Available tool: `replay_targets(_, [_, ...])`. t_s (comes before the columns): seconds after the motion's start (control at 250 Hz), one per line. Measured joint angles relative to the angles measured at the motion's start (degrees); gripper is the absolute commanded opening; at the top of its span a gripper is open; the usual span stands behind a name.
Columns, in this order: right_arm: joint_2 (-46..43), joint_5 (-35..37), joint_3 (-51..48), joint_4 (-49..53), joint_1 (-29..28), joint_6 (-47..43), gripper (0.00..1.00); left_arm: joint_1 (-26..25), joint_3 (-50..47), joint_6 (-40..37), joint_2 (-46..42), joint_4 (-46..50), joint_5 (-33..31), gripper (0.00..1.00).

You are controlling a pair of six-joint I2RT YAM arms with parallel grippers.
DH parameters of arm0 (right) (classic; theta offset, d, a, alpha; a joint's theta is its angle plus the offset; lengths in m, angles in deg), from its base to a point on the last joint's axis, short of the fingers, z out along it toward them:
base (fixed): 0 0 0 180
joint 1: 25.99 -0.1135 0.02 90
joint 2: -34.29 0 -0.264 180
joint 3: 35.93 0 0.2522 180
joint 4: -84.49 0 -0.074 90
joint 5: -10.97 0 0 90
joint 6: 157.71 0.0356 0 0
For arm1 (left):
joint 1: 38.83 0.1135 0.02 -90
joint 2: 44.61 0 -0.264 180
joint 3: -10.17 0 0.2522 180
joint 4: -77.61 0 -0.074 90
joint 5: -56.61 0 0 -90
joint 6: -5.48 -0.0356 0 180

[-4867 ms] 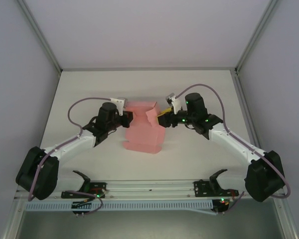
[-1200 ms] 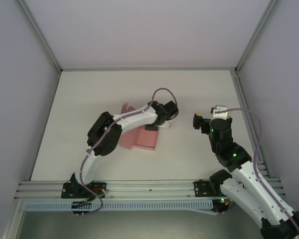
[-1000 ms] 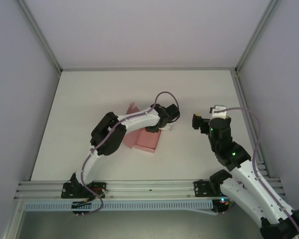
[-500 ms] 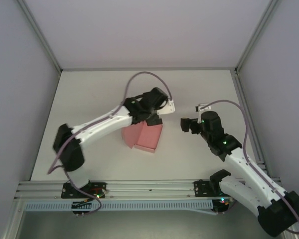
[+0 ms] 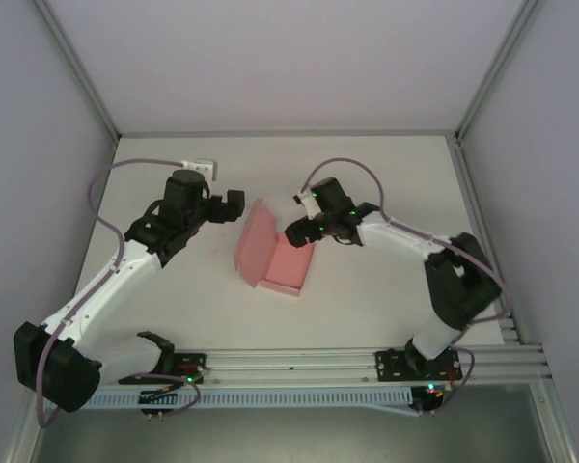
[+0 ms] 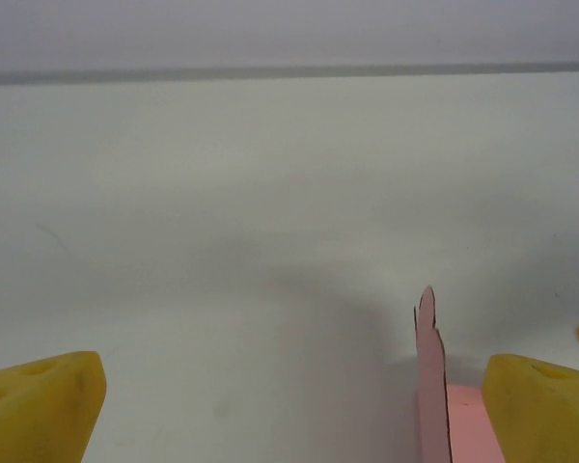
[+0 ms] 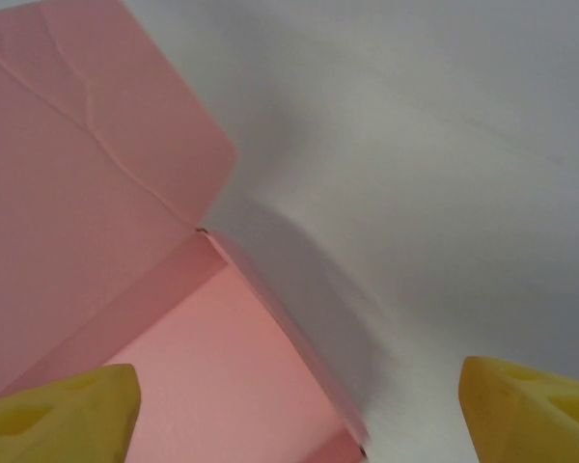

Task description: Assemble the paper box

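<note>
The pink paper box (image 5: 282, 262) lies in the middle of the table as a shallow tray, its lid flap (image 5: 255, 236) standing up along the left side. My left gripper (image 5: 234, 203) hangs open just behind and left of that flap. In the left wrist view the flap's thin edge (image 6: 430, 386) rises close to the right fingertip (image 6: 545, 405), untouched, with the gripper (image 6: 294, 415) spread wide. My right gripper (image 5: 297, 231) is over the box's back right corner. It is open (image 7: 294, 415), its fingers either side of the box's back wall, above the pink floor (image 7: 203, 395).
The white table (image 5: 386, 174) is bounded by grey walls on three sides. An aluminium rail (image 5: 299, 362) carrying both arm bases runs along the near edge. The right arm's elbow (image 5: 458, 265) stands on the right of the table.
My left arm has swung away from above the box to its back left, with the gripper opening. The right arm has reached left to the box's right edge. The lid flap now stands up.
</note>
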Motion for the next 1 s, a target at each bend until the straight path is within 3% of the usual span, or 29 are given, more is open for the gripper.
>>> replay_targets(0.276, [12.4, -1.2, 7.6, 4.0, -0.9, -3.1, 0.48, 1.0, -3.1, 3.4, -2.0, 1.9, -0.3, 1.0])
replay_targets(0.351, [13.7, -1.4, 8.0, 4.7, -1.2, -3.0, 0.27, 1.0, -4.0, 3.4, -3.0, 1.6, -0.5, 1.0])
replay_targets(0.419, [14.3, -1.7, 8.4, 5.1, -1.3, -2.7, 0.13, 1.0, -4.6, 3.4, -3.6, 1.5, -0.5, 1.0])
replay_targets(0.603, [14.1, 1.6, 8.5, 3.9, -2.0, 0.0, 0.0, 1.3, -5.0, 4.7, -4.1, 0.9, -1.0, 1.0])
replay_targets(0.663, [13.1, 4.8, 7.1, 2.9, -2.3, 3.1, 0.0, 1.3, -5.9, 5.2, -5.1, 0.1, -1.0, 1.0])
replay_targets(0.874, [5.5, 20.9, -2.6, 2.8, -5.3, 24.5, 0.0, 1.3, -7.2, 6.1, -7.3, -2.3, -0.2, 1.0])
replay_targets(0.998, [3.1, 26.5, -5.9, 2.9, -8.0, 34.9, 0.0, 1.3, -7.2, 6.1, -6.5, -3.1, 0.9, 1.0])
